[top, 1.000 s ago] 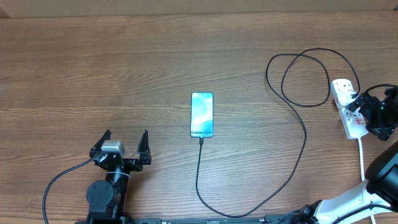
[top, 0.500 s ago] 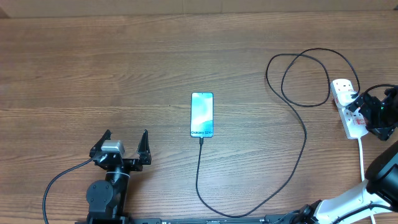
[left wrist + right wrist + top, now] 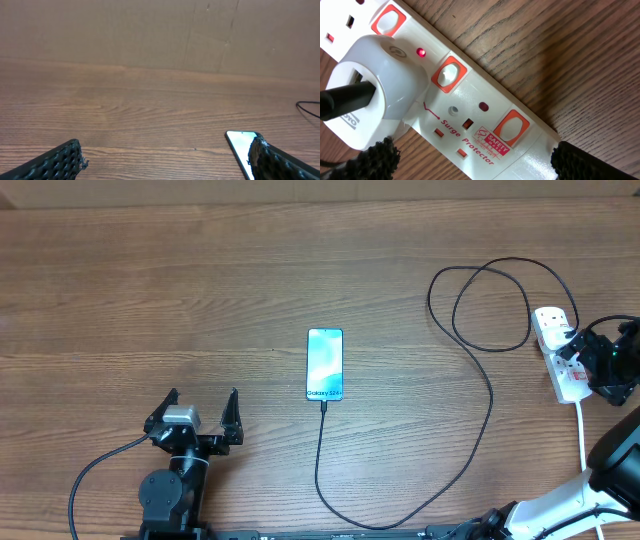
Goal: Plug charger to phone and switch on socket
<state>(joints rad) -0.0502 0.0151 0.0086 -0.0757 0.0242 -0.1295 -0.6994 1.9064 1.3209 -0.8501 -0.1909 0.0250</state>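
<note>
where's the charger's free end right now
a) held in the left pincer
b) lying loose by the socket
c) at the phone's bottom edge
c, in the overhead view the charger runs straight up into the bottom edge of the phone.

The phone (image 3: 325,365) shows "Galaxy S24+" in dark letters across the lower end of its lit screen in the overhead view. In the right wrist view, the socket (image 3: 470,120) has slanted red lettering on its white face that reads "Surge Protector", running alongside a thin red line. Next to it, a small red label (image 3: 492,141) reads "SAFETY MARK"; its finer print is too small to read. The white plug (image 3: 380,95) bears the end of a dark word at its lower edge, cut off and unreadable.
</note>
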